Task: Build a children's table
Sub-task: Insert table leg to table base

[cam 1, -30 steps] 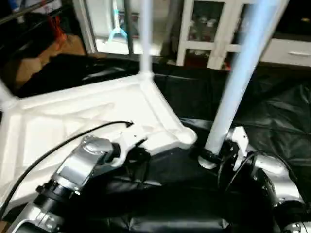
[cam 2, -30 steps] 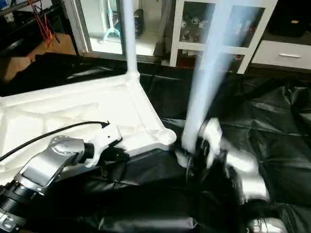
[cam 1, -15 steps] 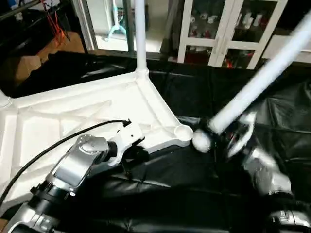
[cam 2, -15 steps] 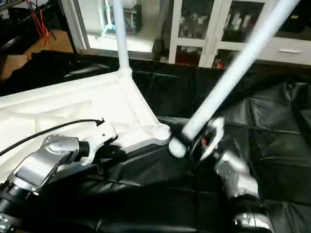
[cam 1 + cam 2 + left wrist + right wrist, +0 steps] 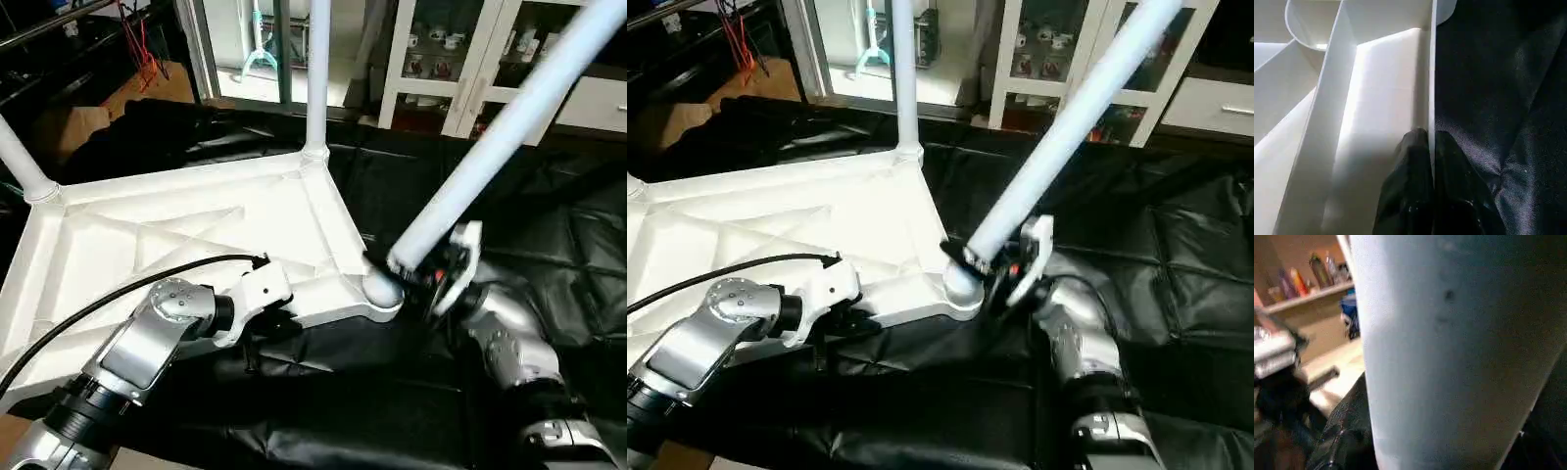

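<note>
The white tabletop (image 5: pixel 176 225) lies upside down, X-ribs up. One white leg (image 5: pixel 317 78) stands in its far corner, another leg (image 5: pixel 20 162) in the left corner. My right gripper (image 5: pixel 419 274) is shut on a third leg (image 5: pixel 490 147) near its lower end. That leg leans up to the right, its end touching the near right corner socket (image 5: pixel 382 291). In the right wrist view the held leg (image 5: pixel 1449 347) looms close. My left gripper (image 5: pixel 1430 147) is shut on the tabletop's near rim, one finger (image 5: pixel 1410 161) on each side of the thin wall.
A black sheet (image 5: pixel 549 215) covers the ground around the tabletop. White glass-door cabinets (image 5: pixel 441 59) stand behind. A black cable (image 5: pixel 118 294) runs along my left arm over the tabletop. Brown cardboard (image 5: pixel 78 122) sits at the back left.
My right gripper has tipped its leg from nearly upright beside the corner to leaning right and brought its end onto the corner socket. The left gripper stays on the rim. The camera has shifted.
</note>
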Robot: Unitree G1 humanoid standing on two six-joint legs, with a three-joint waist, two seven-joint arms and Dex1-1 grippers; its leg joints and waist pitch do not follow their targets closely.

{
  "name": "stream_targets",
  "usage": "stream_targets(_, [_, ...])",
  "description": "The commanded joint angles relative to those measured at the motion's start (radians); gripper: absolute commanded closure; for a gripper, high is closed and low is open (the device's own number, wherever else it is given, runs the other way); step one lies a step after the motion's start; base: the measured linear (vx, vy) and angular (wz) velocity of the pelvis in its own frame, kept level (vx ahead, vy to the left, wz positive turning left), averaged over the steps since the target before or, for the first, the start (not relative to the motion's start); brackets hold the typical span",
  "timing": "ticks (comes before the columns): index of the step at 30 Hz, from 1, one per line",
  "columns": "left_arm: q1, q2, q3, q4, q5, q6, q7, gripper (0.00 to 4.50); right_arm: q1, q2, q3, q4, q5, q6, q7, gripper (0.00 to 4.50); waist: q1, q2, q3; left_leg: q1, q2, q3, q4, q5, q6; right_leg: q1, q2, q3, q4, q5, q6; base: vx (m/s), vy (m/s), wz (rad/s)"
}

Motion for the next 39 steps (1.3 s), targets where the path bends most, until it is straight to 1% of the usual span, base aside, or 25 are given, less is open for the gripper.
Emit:
stream_targets(1, [0.017, -0.005, -0.012, 0.012, -0.013, -0.02, -0.008, 4.5, 0.0, -0.012, 0.005, 0.006, -0.018, -0.025, 0.013, 2.56, 0.003, -0.012, -0.055, 0.01, 0.044, -0.017, -0.038, 0.176, 0.203, 0.054, -0.075, 0.039, -0.04, 0.489, -0.268, 0.0, 0.0, 0.0])
stream_targets(2, [0.016, -0.004, -0.011, 0.015, -0.012, -0.023, -0.01, 4.5, 0.002, -0.023, 0.013, 0.03, -0.05, -0.065, 0.008, 2.56, 0.005, -0.01, -0.056, 0.012, 0.046, -0.017, -0.038, 0.169, 0.198, 0.052, -0.076, 0.038, -0.04, 0.469, -0.27, 0.0, 0.0, 0.0])
stream_targets(3, [0.016, -0.004, -0.011, 0.016, -0.011, -0.024, -0.011, 4.5, 0.002, -0.024, 0.014, 0.032, -0.052, -0.068, 0.007, 2.56, 0.004, -0.01, -0.056, 0.012, 0.046, -0.017, -0.038, 0.17, 0.197, 0.051, -0.076, 0.038, -0.039, 0.465, -0.272, 0.0, 0.0, 0.0])
stream_targets(5, [0.015, -0.003, -0.01, 0.018, -0.01, -0.027, -0.014, 4.5, -0.004, -0.038, 0.022, 0.072, -0.092, -0.12, -0.007, 2.56, 0.006, -0.011, -0.057, 0.011, 0.044, -0.017, -0.035, 0.186, 0.202, 0.053, -0.074, 0.039, -0.037, 0.482, -0.278, 0.0, 0.0, 0.0])
stream_targets(7, [0.015, -0.003, -0.01, 0.019, -0.009, -0.029, -0.015, 4.5, -0.006, -0.044, 0.029, 0.087, -0.112, -0.145, -0.016, 2.56, 0.006, -0.012, -0.058, 0.01, 0.043, -0.016, -0.034, 0.186, 0.205, 0.053, -0.075, 0.039, -0.037, 0.486, -0.278, 0.0, 0.0, 0.0])
stream_targets(10, [0.013, -0.002, -0.009, 0.024, -0.008, -0.033, -0.019, 4.5, -0.008, -0.05, 0.037, 0.111, -0.141, -0.171, -0.031, 2.56, 0.005, -0.011, -0.054, 0.01, 0.044, -0.016, -0.036, 0.156, 0.2, 0.052, -0.076, 0.039, -0.041, 0.446, -0.28, 0.0, 0.0, 0.0])
stream_targets(11, [0.011, -0.003, -0.008, 0.028, -0.007, -0.035, -0.02, 4.5, -0.009, -0.053, 0.05, 0.132, -0.163, -0.19, -0.035, 2.56, 0.005, -0.011, -0.055, 0.01, 0.045, -0.016, -0.036, 0.149, 0.196, 0.052, -0.077, 0.039, -0.04, 0.432, -0.282, 0.0, 0.0, 0.0])
stream_targets(12, [0.011, -0.003, -0.008, 0.03, -0.007, -0.037, -0.02, 4.5, -0.009, -0.053, 0.053, 0.137, -0.167, -0.195, -0.036, 2.56, 0.005, -0.004, -0.054, 0.01, 0.045, -0.017, -0.036, 0.147, 0.194, 0.051, -0.077, 0.04, -0.04, 0.426, -0.283, 0.0, 0.0, 0.0])
stream_targets(13, [0.01, -0.004, -0.008, 0.033, -0.006, -0.038, -0.02, 4.5, -0.01, -0.053, 0.056, 0.146, -0.174, -0.199, -0.037, 2.56, 0.002, -0.008, -0.054, 0.01, 0.045, -0.016, -0.036, 0.139, 0.191, 0.051, -0.076, 0.039, -0.042, 0.418, -0.284, 0.0, 0.0, 0.0])
stream_targets(14, [0.009, -0.004, -0.008, 0.035, -0.005, -0.04, -0.021, 4.5, -0.011, -0.056, 0.067, 0.163, -0.191, -0.209, -0.042, 2.56, 0.002, -0.008, -0.054, 0.01, 0.046, -0.017, -0.037, 0.135, 0.19, 0.053, -0.077, 0.04, -0.042, 0.411, -0.286, 0.0, 0.0, 0.0])
stream_targets(15, [0.006, -0.003, -0.007, 0.038, -0.005, -0.039, -0.022, 4.5, -0.007, -0.077, 0.125, 0.204, -0.266, -0.225, -0.054, 2.56, 0.0, -0.008, -0.054, 0.01, 0.046, -0.017, -0.037, 0.129, 0.187, 0.052, -0.077, 0.038, -0.043, 0.398, -0.288, 0.0, 0.0, 0.0])
stream_targets(16, [0.006, -0.003, -0.006, 0.039, -0.005, -0.039, -0.023, 4.5, -0.005, -0.085, 0.148, 0.221, -0.293, -0.232, -0.054, 2.56, -0.001, -0.007, -0.053, 0.01, 0.045, -0.017, -0.037, 0.127, 0.186, 0.051, -0.075, 0.038, -0.044, 0.39, -0.288, 0.0, 0.0, 0.0])
stream_targets(18, [0.005, -0.003, -0.006, 0.039, -0.004, -0.039, -0.023, 4.5, -0.004, -0.09, 0.166, 0.234, -0.311, -0.23, -0.052, 2.56, -0.005, -0.007, -0.05, 0.01, 0.045, -0.016, -0.039, 0.103, 0.18, 0.05, -0.077, 0.039, -0.05, 0.355, -0.287, 0.0, 0.0, 0.0])
stream_targets(19, [0.006, -0.002, -0.005, 0.04, -0.004, -0.039, -0.024, 4.5, -0.001, -0.095, 0.188, 0.25, -0.33, -0.208, -0.047, 2.56, -0.007, -0.008, -0.05, 0.012, 0.045, -0.017, -0.041, 0.086, 0.168, 0.052, -0.076, 0.04, -0.053, 0.332, -0.284, 0.0, 0.0, 0.0])
stream_targets(20, [0.006, -0.001, -0.005, 0.039, -0.003, -0.038, -0.024, 4.5, 0.003, -0.097, 0.197, 0.259, -0.337, -0.211, -0.036, 2.56, -0.009, -0.012, -0.05, 0.012, 0.047, -0.017, -0.043, 0.07, 0.164, 0.053, -0.077, 0.041, -0.055, 0.32, -0.284, 0.0, 0.0, 0.0])
stream_targets(22, [0.007, 0.0, -0.004, 0.039, -0.003, -0.037, -0.025, 4.5, 0.005, -0.101, 0.208, 0.279, -0.351, -0.231, -0.025, 2.56, -0.01, -0.009, -0.053, 0.014, 0.049, -0.018, -0.044, 0.061, 0.158, 0.053, -0.079, 0.041, -0.054, 0.322, -0.288, 0.0, 0.0, 0.0])
stream_targets(25, [0.01, 0.002, -0.003, 0.04, -0.003, -0.038, -0.024, 4.5, 0.004, -0.104, 0.214, 0.293, -0.362, -0.25, -0.026, 2.56, -0.012, -0.011, -0.054, 0.017, 0.05, -0.019, -0.047, 0.059, 0.156, 0.054, -0.078, 0.039, -0.054, 0.338, -0.293, 0.0, 0.0, 0.0])
stream_targets(26, [0.013, 0.003, -0.002, 0.038, -0.003, -0.038, -0.023, 4.5, 0.005, -0.1, 0.207, 0.302, -0.348, -0.255, -0.036, 2.56, -0.012, -0.012, -0.053, 0.018, 0.051, -0.019, -0.048, 0.05, 0.156, 0.053, -0.079, 0.039, -0.056, 0.33, -0.295, 0.0, 0.0, 0.0])
stream_targets(27, [0.014, 0.003, -0.001, 0.038, -0.003, -0.037, -0.022, 4.5, 0.006, -0.098, 0.202, 0.305, -0.342, -0.258, -0.04, 2.56, -0.012, -0.011, -0.051, 0.019, 0.052, -0.019, -0.05, 0.041, 0.154, 0.052, -0.079, 0.039, -0.058, 0.318, -0.297, 0.0, 0.0, 0.0])
stream_targets(29, [0.015, 0.002, 0.0, 0.037, -0.002, -0.036, -0.021, 4.5, 0.008, -0.094, 0.196, 0.309, -0.334, -0.262, -0.046, 2.56, -0.013, -0.012, -0.052, 0.02, 0.052, -0.019, -0.051, 0.03, 0.146, 0.056, -0.08, 0.04, -0.06, 0.298, -0.297, 0.0, 0.0, 0.0])
stream_targets(32, [0.015, 0.001, 0.0, 0.037, -0.001, -0.036, -0.02, 4.5, 0.011, -0.091, 0.191, 0.311, -0.331, -0.269, -0.052, 2.56, -0.014, -0.013, -0.054, 0.019, 0.052, -0.02, -0.051, 0.038, 0.145, 0.056, -0.08, 0.04, -0.059, 0.321, -0.296, 0.0, 0.0, 0.0])
stream_targets(37, [0.015, -0.002, 0.002, 0.037, 0.0, -0.031, -0.021, 4.5, 0.014, -0.075, 0.163, 0.319, -0.303, -0.29, -0.081, 2.56, -0.015, -0.012, -0.053, 0.02, 0.053, -0.02, -0.053, 0.022, 0.137, 0.055, -0.08, 0.04, -0.061, 0.319, -0.295, 0.0, 0.0, 0.0])
stream_targets(39, [0.015, -0.003, 0.003, 0.037, 0.001, -0.03, -0.021, 4.5, 0.012, -0.068, 0.151, 0.32, -0.292, -0.29, -0.096, 2.56, -0.016, -0.012, -0.052, 0.021, 0.053, -0.02, -0.055, 0.007, 0.132, 0.054, -0.081, 0.041, -0.063, 0.304, -0.294, 0.0, 0.0, 0.0])
